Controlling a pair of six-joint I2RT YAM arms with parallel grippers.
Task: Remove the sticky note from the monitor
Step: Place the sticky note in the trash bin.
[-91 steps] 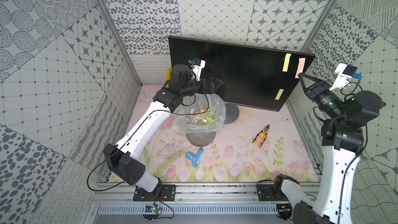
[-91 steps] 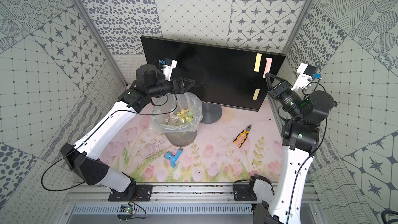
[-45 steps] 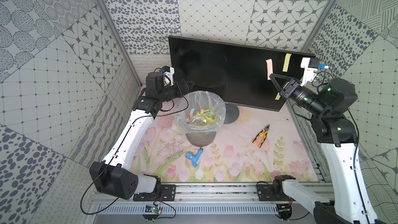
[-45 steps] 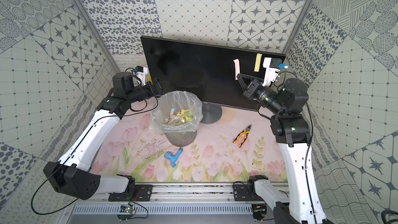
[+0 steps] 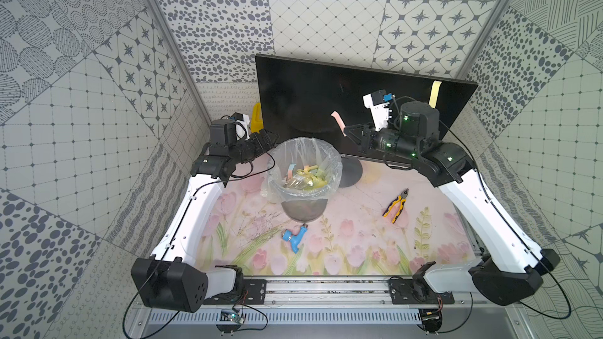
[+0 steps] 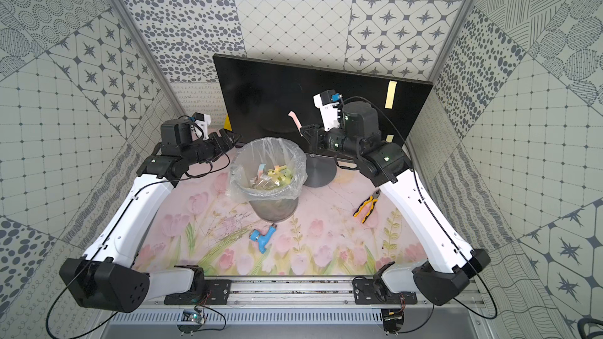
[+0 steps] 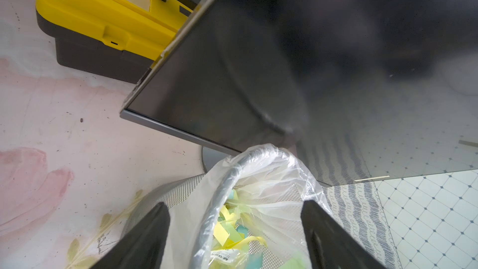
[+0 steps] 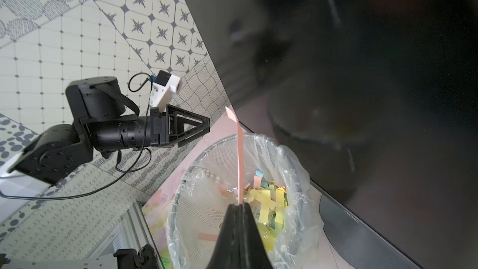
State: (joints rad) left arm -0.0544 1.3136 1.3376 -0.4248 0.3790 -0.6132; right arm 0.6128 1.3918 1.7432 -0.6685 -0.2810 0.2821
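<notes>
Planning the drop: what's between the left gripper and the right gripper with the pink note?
The plastic-lined waste bin sits between the left gripper and the right gripper pinching the pink note, below both; both top views show it.

Looks like a robotics lab test cell: printed patterned panels wall in a tulip-print mat, while the left arm and right arm bolt onto an aluminium rail at six o'clock, a bare circuit board hanging beneath.

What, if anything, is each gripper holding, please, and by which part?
The right gripper pinches the pink note by one end; the left gripper holds nothing.
</notes>
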